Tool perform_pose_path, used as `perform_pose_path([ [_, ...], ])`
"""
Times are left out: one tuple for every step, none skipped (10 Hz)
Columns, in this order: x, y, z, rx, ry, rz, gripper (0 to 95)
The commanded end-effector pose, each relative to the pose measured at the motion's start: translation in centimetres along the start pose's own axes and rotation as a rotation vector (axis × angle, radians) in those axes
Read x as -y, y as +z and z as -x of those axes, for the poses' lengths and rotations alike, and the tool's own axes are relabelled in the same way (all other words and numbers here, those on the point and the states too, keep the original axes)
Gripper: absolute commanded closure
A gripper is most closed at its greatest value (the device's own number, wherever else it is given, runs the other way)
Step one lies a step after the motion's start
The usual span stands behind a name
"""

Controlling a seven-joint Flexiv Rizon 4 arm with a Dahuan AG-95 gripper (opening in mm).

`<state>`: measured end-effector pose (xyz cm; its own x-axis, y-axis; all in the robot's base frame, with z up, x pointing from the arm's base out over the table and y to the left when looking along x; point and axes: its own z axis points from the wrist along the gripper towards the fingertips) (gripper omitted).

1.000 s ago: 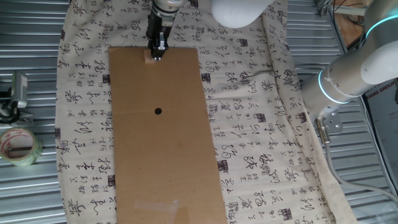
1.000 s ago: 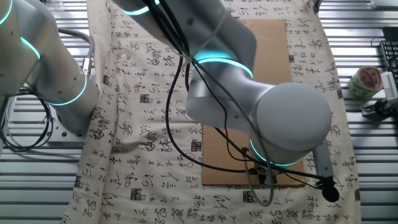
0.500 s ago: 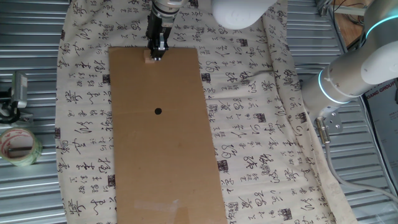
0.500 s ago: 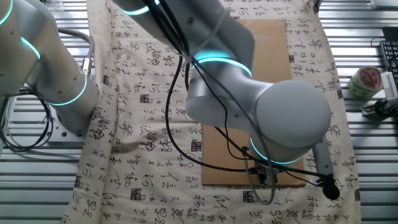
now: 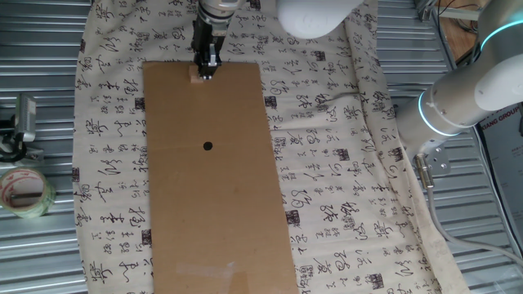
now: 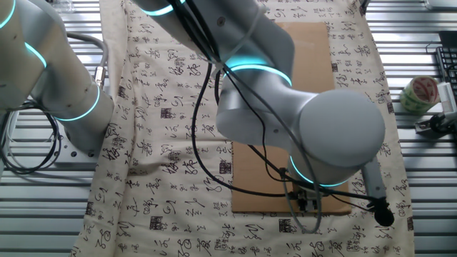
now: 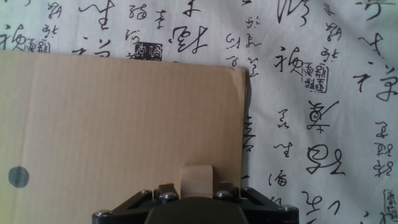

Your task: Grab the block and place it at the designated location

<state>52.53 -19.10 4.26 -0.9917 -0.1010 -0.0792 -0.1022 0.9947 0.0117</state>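
Gripper (image 5: 206, 72) is down at the far end of the cardboard (image 5: 216, 188), near the middle of that short edge, its fingers pinching the block (image 7: 196, 180). From the hand view the pale cube sits squarely between the two finger tips, resting on the cardboard just beside its short edge, with the printed cloth (image 7: 311, 93) beyond. In one fixed view a sliver of the block (image 5: 194, 78) peeks out beside the gripper tip. The dot (image 5: 207, 147) lies well apart from the block, around the middle of the cardboard's width and further along its length; in the hand view the dot (image 7: 17, 177) shows at the frame's left edge. From the other fixed view the arm (image 6: 314, 143) hides most of the gripper and the block. A roll of tape (image 5: 24, 192) sits off the cloth on the ribbed metal desk (image 5: 37, 98), near its edge.
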Motion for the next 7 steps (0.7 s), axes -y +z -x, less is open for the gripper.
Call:
perform_pose_path([
  [-0.02, -0.02, 0.08, -0.026, 0.000, 0.004, 57.0],
  [-0.02, -0.02, 0.08, -0.031, 0.004, 0.004, 57.0],
  [-0.02, -0.02, 0.08, -0.029, 0.004, 0.003, 57.0],
  [-0.02, -0.02, 0.08, -0.027, 0.005, 0.002, 57.0],
  [-0.02, -0.02, 0.08, -0.025, 0.006, 0.004, 57.0],
  [-0.02, -0.02, 0.08, -0.025, 0.007, 0.004, 57.0],
  [-0.02, -0.02, 0.08, -0.025, 0.008, 0.004, 57.0],
])
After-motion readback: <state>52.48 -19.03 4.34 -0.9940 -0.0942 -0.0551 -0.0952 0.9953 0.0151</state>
